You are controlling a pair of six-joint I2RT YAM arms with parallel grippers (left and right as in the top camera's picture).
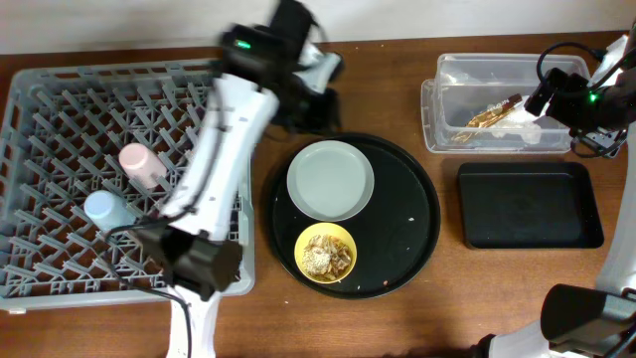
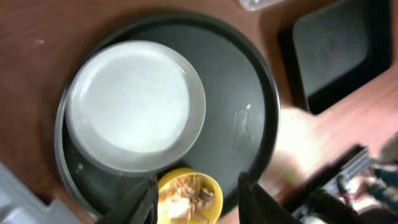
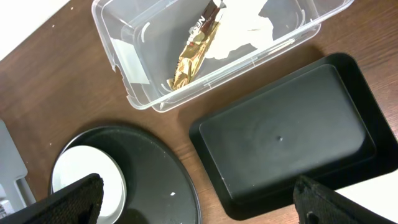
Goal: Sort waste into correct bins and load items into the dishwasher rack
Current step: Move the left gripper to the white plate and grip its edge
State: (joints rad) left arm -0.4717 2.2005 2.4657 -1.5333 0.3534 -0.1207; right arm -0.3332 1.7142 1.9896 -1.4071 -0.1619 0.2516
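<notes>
The grey dishwasher rack (image 1: 60, 119) at the left holds the pink cup (image 1: 142, 164) and the light-blue cup (image 1: 104, 211). The grey plate (image 1: 331, 179) (image 2: 134, 102) and the yellow bowl (image 1: 326, 253) (image 2: 186, 198) of beige food scraps sit on the round black tray (image 1: 407, 209). My left gripper (image 1: 313, 99) (image 2: 198, 182) is open and empty, raised over the tray's far edge. The clear tub (image 1: 447, 109) (image 3: 124, 56) holds the gold wrapper (image 1: 492, 114) (image 3: 196, 50) and the white napkin (image 1: 524, 127) (image 3: 249, 31). My right gripper (image 1: 556, 94) (image 3: 199, 205) is open and empty above the tub. The chopsticks are out of view.
The shallow black rectangular tray (image 1: 530, 204) (image 3: 292, 137) lies in front of the tub and looks empty. A few crumbs lie on the round tray. My left arm crosses over the rack's right side. The plate also shows in the right wrist view (image 3: 81, 177).
</notes>
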